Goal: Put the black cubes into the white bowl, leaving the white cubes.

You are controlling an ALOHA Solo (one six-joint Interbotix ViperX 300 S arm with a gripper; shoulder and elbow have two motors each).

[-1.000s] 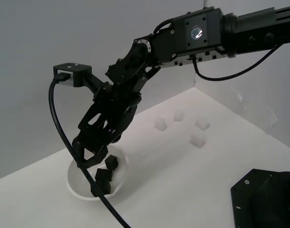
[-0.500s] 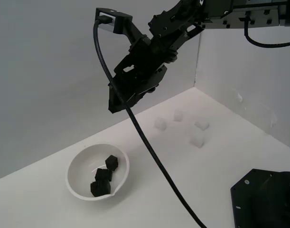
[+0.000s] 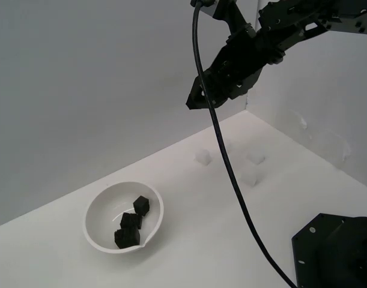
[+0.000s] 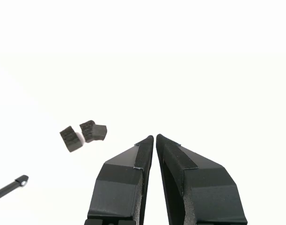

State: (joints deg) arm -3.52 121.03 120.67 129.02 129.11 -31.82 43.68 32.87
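The white bowl (image 3: 101,209) stands on the white table at the exterior view's left. Three black cubes (image 3: 131,221) lie inside it. Several white cubes (image 3: 202,157) sit apart on the table toward the far corner; one (image 3: 250,176) is the nearest of them. My gripper (image 3: 192,103) hangs high above the table, between the bowl and the white cubes, shut and empty. In the wrist view the gripper (image 4: 154,137) has its fingertips almost touching, with nothing between them. The black cubes (image 4: 71,139) show there as a small dark cluster; the bowl is washed out in the glare.
A black cable (image 3: 222,156) hangs from the arm and crosses in front of the white cubes. A black base (image 3: 336,252) stands at the exterior view's bottom right. Walls close the table at the back and at the exterior view's right.
My gripper has risen out of the bowl and swung up and toward the exterior view's right. The three black cubes stay in the bowl.
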